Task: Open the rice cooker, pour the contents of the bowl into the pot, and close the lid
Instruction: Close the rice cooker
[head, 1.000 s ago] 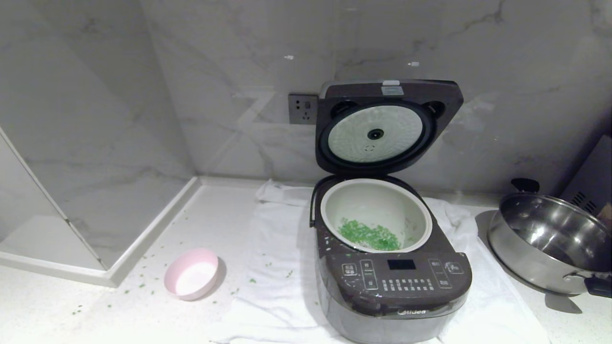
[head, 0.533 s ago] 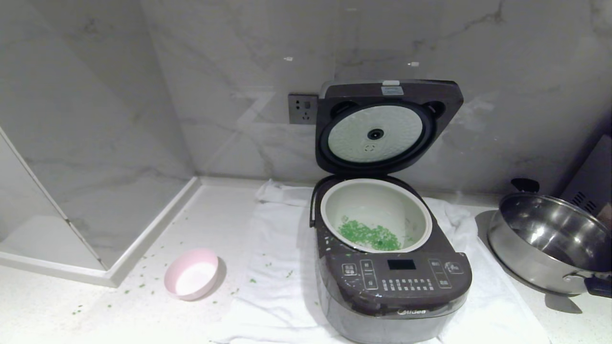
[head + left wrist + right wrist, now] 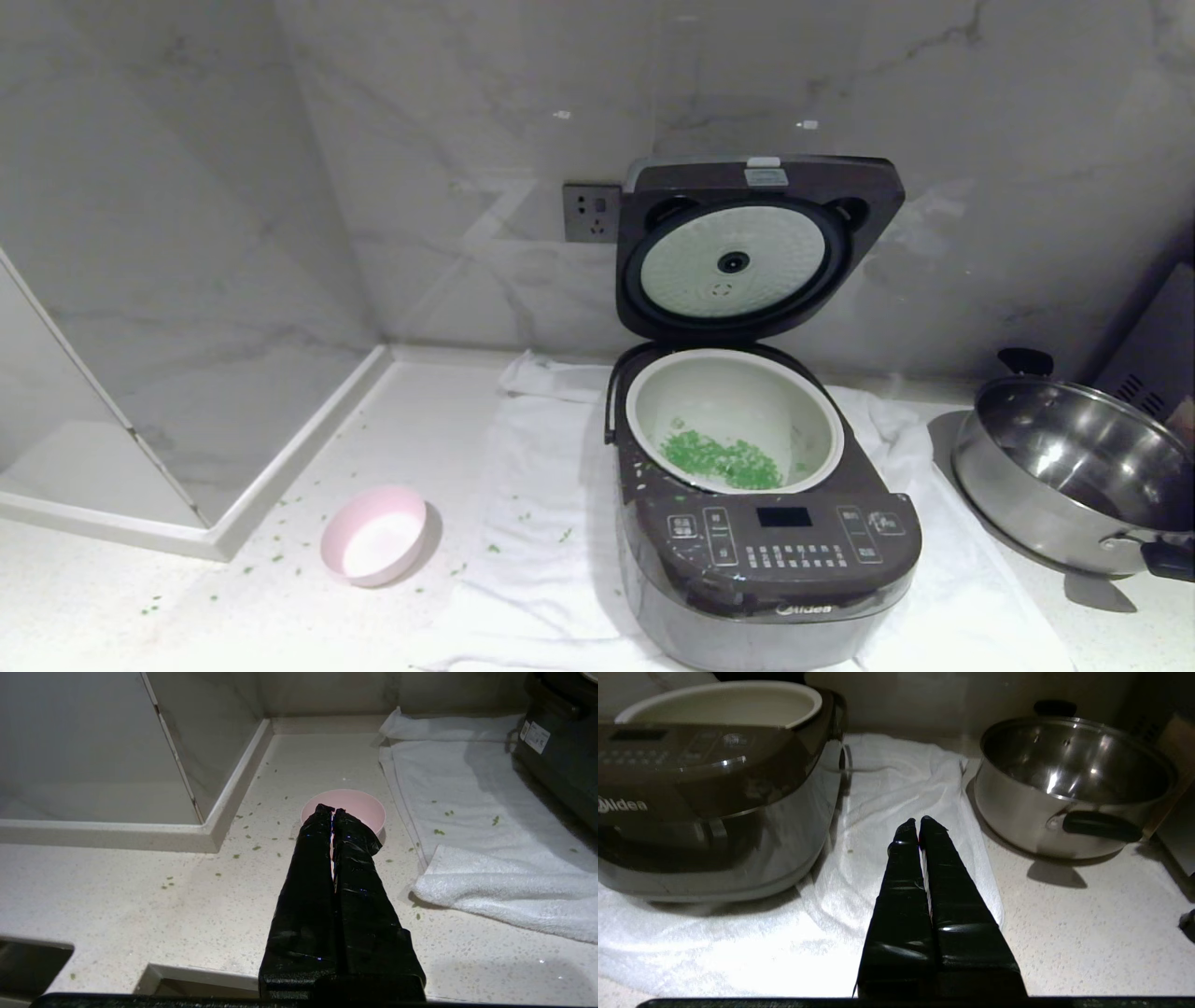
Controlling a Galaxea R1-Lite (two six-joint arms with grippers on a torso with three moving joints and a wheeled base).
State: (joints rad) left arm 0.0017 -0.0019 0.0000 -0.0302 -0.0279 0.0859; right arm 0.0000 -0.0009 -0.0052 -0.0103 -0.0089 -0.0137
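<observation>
Reading the scene from left to right, you have the bowl (image 3: 374, 536) standing upright and empty on the surface (image 3: 187, 616), well to the left of the rice cooker (image 3: 761, 523), with green bits (image 3: 271, 558) scattered around it. The left pincer (image 3: 332, 810) hangs above the near edge of that surface with its fingers pressed together and nothing between them; in the left wrist view its tips overlap the bowl's rim, but they are well above it. If you swing that arm toward the cooker from there, it would pass well above the bowl.

Next comes the white towel (image 3: 532, 523) under the cooker. It is bunched at the back and could let the cooker slide when you press on it.

The contents (image 3: 721, 459) already lie in the pot (image 3: 653, 397), so what is left, as I judge it, is the closing. The lid (image 3: 758, 247) stands fully open against the wall. Push it high or off-centre and the cooker may tip or creep backward; push too gently and the latch may not catch.

The right pincer (image 3: 919, 821) is also pressed together and empty, high between the cooker and the steel pan (image 3: 1064, 476). Lower it carelessly and you could strike the pan's black handle (image 3: 1101, 826) or the cooker's side.
</observation>
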